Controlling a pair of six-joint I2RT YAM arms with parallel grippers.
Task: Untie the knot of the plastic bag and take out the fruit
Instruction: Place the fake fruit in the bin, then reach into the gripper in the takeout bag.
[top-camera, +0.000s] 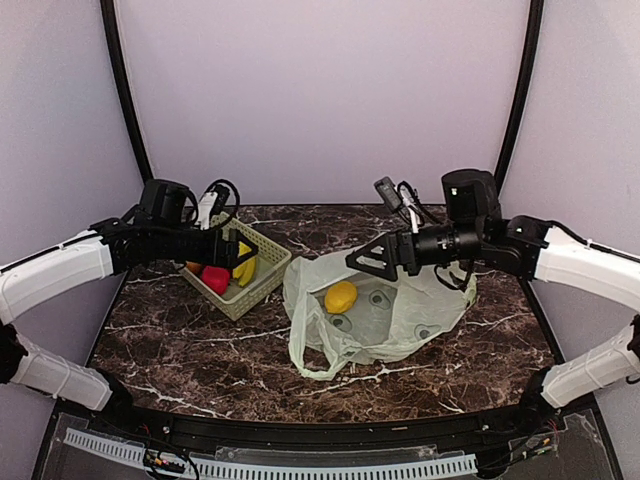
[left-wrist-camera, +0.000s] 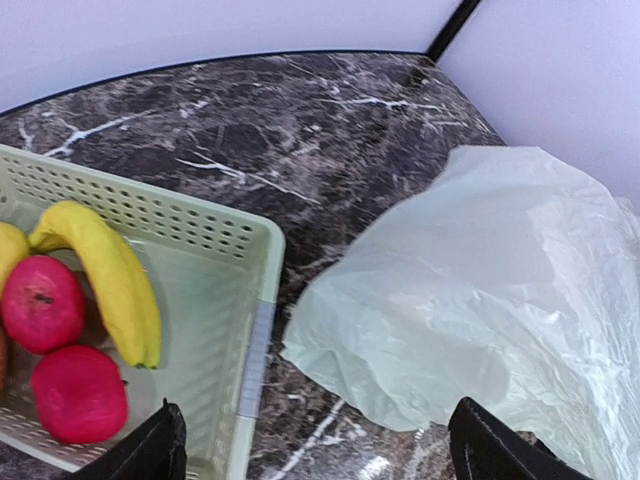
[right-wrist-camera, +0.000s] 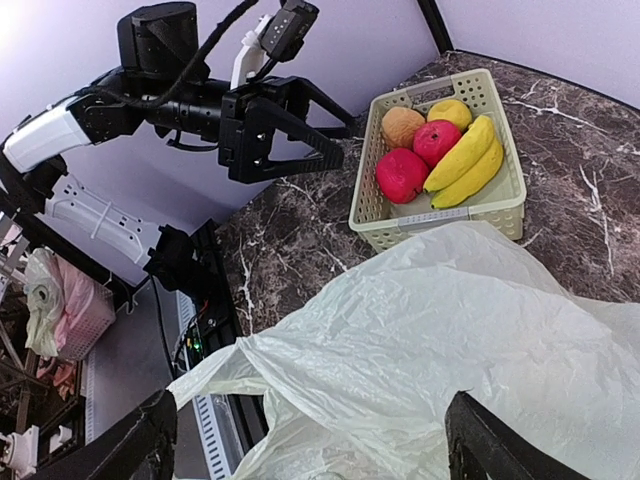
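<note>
Hovering both arms, nothing held. Left gripper (right-wrist-camera: 346, 146) hanging over basket (left-wrist-camera: 255, 330) edge, jaws wide. Right gripper (top-camera: 356, 264) hanging over plastic bag (top-camera: 400, 320), jaws wide. Bag lying slack mid-table (top-camera: 180, 340), yellow-orange fruit (top-camera: 340, 296) showing inside. Bananas (left-wrist-camera: 115, 280), red apples (left-wrist-camera: 40, 303) sitting in basket.

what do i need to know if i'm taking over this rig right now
Grippers: left gripper, jaws open and empty, over the basket edge; right gripper, jaws open and empty, over the plastic bag.
Done: the bag looks untied, its handle loop lying loose; bananas and red fruit sit in the basket.
Left: one yellow-orange fruit is in the bag; take it out.
</note>
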